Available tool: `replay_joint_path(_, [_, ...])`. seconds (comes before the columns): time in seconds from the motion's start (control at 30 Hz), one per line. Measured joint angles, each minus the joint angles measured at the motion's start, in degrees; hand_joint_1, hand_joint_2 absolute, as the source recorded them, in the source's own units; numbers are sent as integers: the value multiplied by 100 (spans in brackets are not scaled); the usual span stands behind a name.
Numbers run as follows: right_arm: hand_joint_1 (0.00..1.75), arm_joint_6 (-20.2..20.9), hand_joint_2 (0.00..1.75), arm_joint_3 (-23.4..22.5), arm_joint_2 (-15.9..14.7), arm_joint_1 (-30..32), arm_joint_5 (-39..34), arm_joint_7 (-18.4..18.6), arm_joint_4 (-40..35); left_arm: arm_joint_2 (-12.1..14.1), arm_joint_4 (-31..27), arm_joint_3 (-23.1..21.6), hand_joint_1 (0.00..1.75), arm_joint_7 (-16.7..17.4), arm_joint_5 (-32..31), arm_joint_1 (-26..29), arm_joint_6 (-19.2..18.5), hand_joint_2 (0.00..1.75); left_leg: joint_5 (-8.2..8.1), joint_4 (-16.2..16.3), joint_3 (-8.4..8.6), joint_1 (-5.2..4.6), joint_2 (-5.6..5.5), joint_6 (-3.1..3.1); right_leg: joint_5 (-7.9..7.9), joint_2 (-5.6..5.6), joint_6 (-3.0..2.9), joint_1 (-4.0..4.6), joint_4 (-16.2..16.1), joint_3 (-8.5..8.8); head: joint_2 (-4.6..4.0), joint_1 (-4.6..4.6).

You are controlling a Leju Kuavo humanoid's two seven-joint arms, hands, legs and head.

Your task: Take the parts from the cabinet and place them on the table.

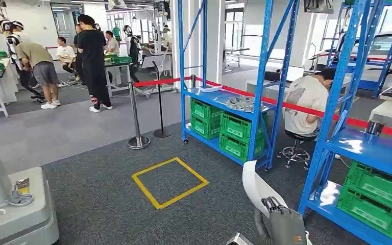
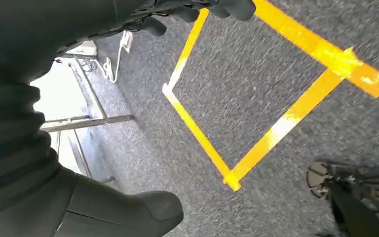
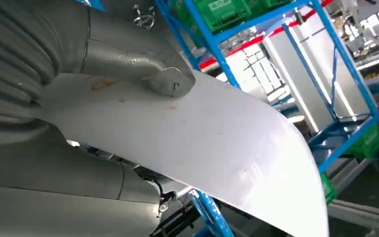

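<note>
My right hand (image 1: pixel 283 224) sits at the bottom edge of the head view and grips a white curved panel part (image 1: pixel 258 189), which sticks up and away from it. The right wrist view shows the same white part (image 3: pixel 217 143) close up, with the grey thumb (image 3: pixel 143 64) pressed on its face. My left hand (image 2: pixel 19 148) hangs over the carpet with its dark fingers (image 2: pixel 227 7) apart and nothing in it. A white robot base (image 1: pixel 25 214) with small metal parts on it stands at the lower left. The blue cabinet rack (image 1: pixel 337 138) is close on my right.
A yellow taped square (image 1: pixel 169 181) marks the grey carpet ahead. A second blue rack (image 1: pixel 224 102) holds green crates (image 1: pixel 240 130). A stanchion (image 1: pixel 138 140) carries red barrier tape. A person (image 1: pixel 306 97) sits on a stool behind the racks; several people stand at the back left.
</note>
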Motion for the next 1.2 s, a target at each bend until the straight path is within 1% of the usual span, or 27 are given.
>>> replay_joint_path(0.03, [175,-2,175,0,0,-1,0,-15,-2,0,0,-2,0,0,11,19,0,175,25,-26,0,7,-54,-42,12,-50,-32,10,-9,5,0,2])
replay_joint_path(0.07, [175,-4,175,0,2,1,2,-24,-4,11,0,0,0,0,31,31,0,175,26,-27,-46,1,-98,-83,56,-129,-87,-40,-81,41,0,0])
replay_joint_path(0.1, [175,2,175,0,4,4,2,-28,-7,13,0,0,0,-2,37,40,0,175,-39,90,-78,-21,243,-68,77,-219,-129,-40,-123,67,0,0])
replay_joint_path(0.13, [175,-15,175,-4,2,13,9,-37,-9,7,2,0,0,0,37,30,0,175,-190,305,-191,-40,491,-78,79,-271,-170,-30,-134,73,0,-15])
replay_joint_path(0.17, [175,-9,175,-11,2,19,7,-39,-9,2,2,0,0,9,22,11,0,175,-432,744,-403,-31,649,-102,77,-360,-185,-18,-134,69,-2,-11])
replay_joint_path(0.23, [175,-9,175,-11,0,47,9,-42,-9,4,2,-2,0,66,-26,-1,0,175,-773,1604,-802,-7,747,-142,67,-545,-197,-6,-132,64,0,-15])
replay_joint_path(0.27, [175,-6,175,-11,-4,47,7,-39,-7,4,2,-2,0,77,-26,1,0,175,-753,1715,-844,4,760,-158,65,-623,-193,-6,-131,64,0,-15])
replay_joint_path(0.3, [175,-2,175,-11,-11,45,7,-42,-4,4,2,-2,0,85,-26,1,0,175,-622,1557,-748,15,779,-165,60,-700,-186,-8,-130,66,-2,-15])
replay_joint_path(0.37, [175,-2,175,-11,-20,44,4,-39,-2,11,0,0,0,101,-39,-1,0,175,-209,666,-242,31,908,-169,38,-858,-152,-14,-119,82,0,-13])
replay_joint_path(0.4, [175,-2,175,-11,-26,39,4,-39,-2,11,0,-6,0,101,-79,-9,0,175,-67,148,66,26,1192,-161,12,-931,-112,-3,-93,98,-2,-13])
replay_joint_path(0.43, [175,-11,175,-13,-37,38,4,-39,-2,4,0,-11,0,107,-79,-32,0,175,-135,28,149,-26,1333,-117,-38,-979,-57,53,-51,86,0,-15])
replay_joint_path(0.57, [175,-9,175,-9,-55,10,-7,-15,0,7,0,-11,0,92,-54,-11,0,175,-95,14,96,-43,999,56,-60,-1245,68,20,-103,184,0,0])
replay_joint_path(0.6, [175,-4,175,-7,-68,-10,-7,-24,0,2,0,-11,0,100,-79,-4,0,175,-70,-13,116,-6,925,97,-122,-920,124,-21,-18,187,0,2])
replay_joint_path(0.63, [175,-24,175,-2,-70,-12,-7,-26,0,4,0,-13,0,109,-81,-17,0,175,-65,-13,113,-2,864,130,-295,-617,129,-38,229,71,-2,0])
replay_joint_path(0.7, [175,-6,175,-2,-114,0,-9,-4,7,9,-2,-11,0,109,-65,-42,0,175,-58,-12,100,-10,718,171,-717,-401,132,-32,1099,-369,0,13])
replay_joint_path(0.73, [175,2,175,-2,-116,5,-9,-4,20,7,-2,-11,0,79,-61,-44,0,175,-56,-11,96,-23,634,175,-851,-382,126,-27,1502,-590,0,11])
replay_joint_path(0.77, [175,6,175,-2,-116,8,-7,0,28,9,-2,-11,0,66,-70,-42,0,175,-52,-10,93,-36,535,180,-840,-377,111,-24,1720,-738,0,15])
replay_joint_path(0.8, [175,9,175,-2,-116,7,0,15,33,9,-2,-11,0,68,-87,-39,0,175,-48,-9,95,-41,453,179,-708,-367,90,-23,1624,-720,-2,13])
replay_joint_path(0.87, [175,26,175,-2,-116,-6,26,39,33,4,0,-13,0,100,-101,-28,0,175,-36,-1,100,-41,266,165,-176,-272,22,-13,760,-344,0,15])
replay_joint_path(0.9, [175,28,175,-2,-116,-17,37,46,33,-7,0,-13,0,105,-101,-31,-2,175,-28,0,101,-33,186,152,47,-117,-11,-10,261,-109,0,13])
replay_joint_path(0.93, [175,33,175,-2,-116,-32,44,46,33,-22,2,-15,0,103,-101,-37,-2,175,-16,5,84,-40,130,119,29,175,-24,-5,-23,-3,0,11])
replay_joint_path(1.0, [175,44,175,-2,-116,-55,50,46,33,-17,0,-15,0,107,-94,-36,-9,175,9,-7,42,-26,-17,39,58,19,-19,30,-47,3,0,13])
replay_joint_path(1.07, [175,46,175,2,-111,-88,55,39,33,-17,0,-13,0,92,-94,-5,-11,175,44,-59,0,-14,-144,-42,87,-104,-77,39,-80,19,0,15])
replay_joint_path(1.1, [175,46,175,0,-94,-103,59,42,33,-7,0,-15,0,81,-98,2,-11,175,18,-3,-19,-16,-13,-46,136,-209,-132,-9,-151,47,-2,13])
replay_joint_path(1.13, [175,55,175,2,-92,-99,61,42,33,-9,0,-15,0,85,-101,-4,-11,175,-109,159,-100,-63,346,-52,136,-271,-172,-2,-178,60,0,7])
replay_joint_path(1.17, [175,64,175,2,-92,-102,72,46,33,-13,0,-15,0,83,-98,-18,-18,175,-329,515,-279,-61,568,-67,138,-351,-207,9,-178,59,0,11])
replay_joint_path(1.2, [175,92,175,2,-92,-82,77,57,33,-13,2,-15,0,83,-92,-26,-28,175,-553,972,-492,-46,687,-85,132,-442,-215,20,-178,59,0,4])
